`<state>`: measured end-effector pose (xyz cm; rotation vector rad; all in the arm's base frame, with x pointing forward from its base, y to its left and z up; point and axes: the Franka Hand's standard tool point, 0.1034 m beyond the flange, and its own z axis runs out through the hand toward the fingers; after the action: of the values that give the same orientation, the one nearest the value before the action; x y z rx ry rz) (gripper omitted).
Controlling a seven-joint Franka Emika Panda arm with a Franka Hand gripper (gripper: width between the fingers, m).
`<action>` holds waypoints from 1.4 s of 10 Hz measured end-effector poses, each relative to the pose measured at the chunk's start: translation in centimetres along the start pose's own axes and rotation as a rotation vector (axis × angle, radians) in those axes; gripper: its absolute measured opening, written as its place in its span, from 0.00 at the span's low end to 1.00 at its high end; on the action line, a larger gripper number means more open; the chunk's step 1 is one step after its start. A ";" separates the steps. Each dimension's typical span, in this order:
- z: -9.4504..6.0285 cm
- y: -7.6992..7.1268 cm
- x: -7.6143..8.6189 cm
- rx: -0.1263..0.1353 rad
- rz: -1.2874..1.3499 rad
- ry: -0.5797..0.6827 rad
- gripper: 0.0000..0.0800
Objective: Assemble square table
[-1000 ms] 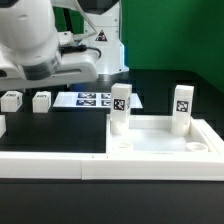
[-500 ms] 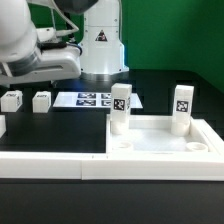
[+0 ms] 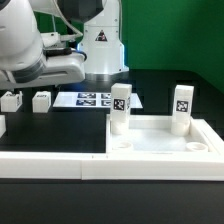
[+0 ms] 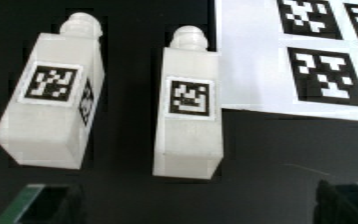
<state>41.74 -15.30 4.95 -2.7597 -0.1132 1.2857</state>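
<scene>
Slab (image 3: 160, 143) — 2 upright legs (image 3: 121, 108) (image 3: 181, 107) in corner sockets | 2 loose legs (image 4: 51, 95) (image 4: 190, 100) | hand (image 4: 197, 197) apart

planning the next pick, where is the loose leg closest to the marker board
On the exterior view's left, the leg lies between the other loose leg and the marker board.

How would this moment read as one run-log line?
jaws: open, empty | loose legs: two, lying beside marker board | standing legs: two, on square table
</scene>
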 end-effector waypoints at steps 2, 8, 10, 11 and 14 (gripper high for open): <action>0.3 -0.1 -0.1 0.000 0.000 -0.007 0.81; 4.7 -0.4 -0.3 0.017 0.015 -0.084 0.81; 5.7 -1.0 0.2 0.011 0.002 -0.108 0.81; 5.6 -1.0 0.3 0.010 -0.002 -0.106 0.81; 5.6 -1.1 0.3 0.009 -0.005 -0.107 0.37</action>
<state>37.57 -13.85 1.26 -2.6812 -0.1213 1.4298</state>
